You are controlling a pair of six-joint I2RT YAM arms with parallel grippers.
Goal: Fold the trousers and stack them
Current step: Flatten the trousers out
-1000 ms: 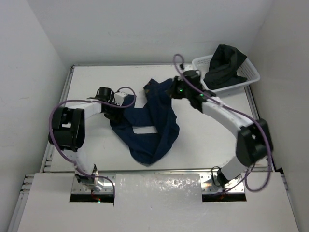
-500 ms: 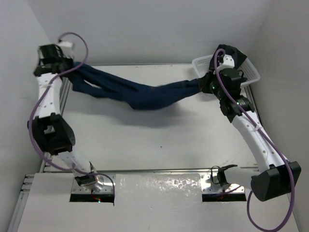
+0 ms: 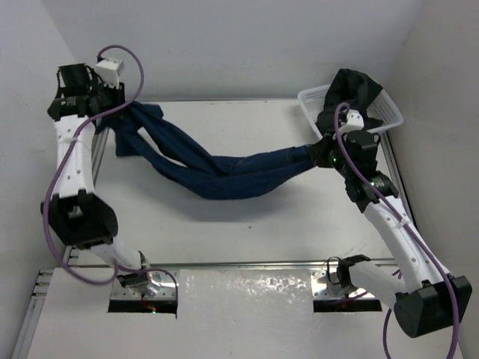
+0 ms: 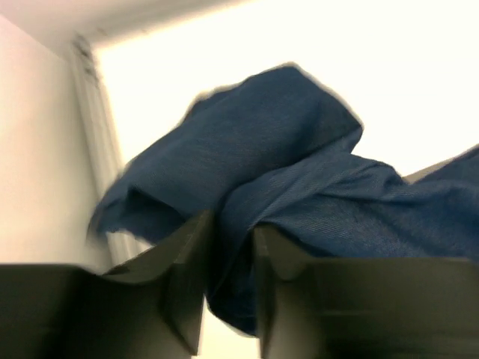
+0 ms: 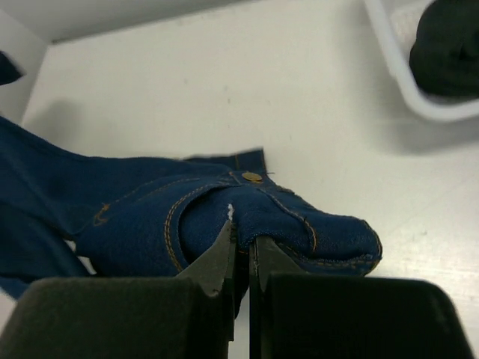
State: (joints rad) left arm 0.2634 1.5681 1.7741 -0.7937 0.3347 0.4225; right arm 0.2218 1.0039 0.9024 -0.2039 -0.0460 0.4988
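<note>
The trousers [image 3: 224, 173] are dark navy jeans with tan stitching, pulled into a long band above the table and sagging in the middle. My left gripper [image 3: 112, 118] holds the leg end high at the far left corner. In the left wrist view blue cloth [image 4: 299, 187] fills the narrow gap between the fingers [image 4: 183, 269] of the left gripper [image 4: 230, 250]. My right gripper [image 3: 323, 153] holds the waist end beside the basket. In the right wrist view the right gripper [image 5: 243, 243] pinches the waistband [image 5: 299, 221] just below a brass button [image 5: 252, 177].
A white basket [image 3: 389, 118] with a dark garment [image 3: 350, 93] in it stands at the far right corner, close behind the right gripper; it also shows in the right wrist view as basket [image 5: 400, 78] and garment [image 5: 449, 41]. Walls enclose the left, back and right sides.
A second ago the trousers lay heaped mid-table with both grippers at them. The arms have since swung apart, lifting and stretching them. In the last half second the band sagged lower.
</note>
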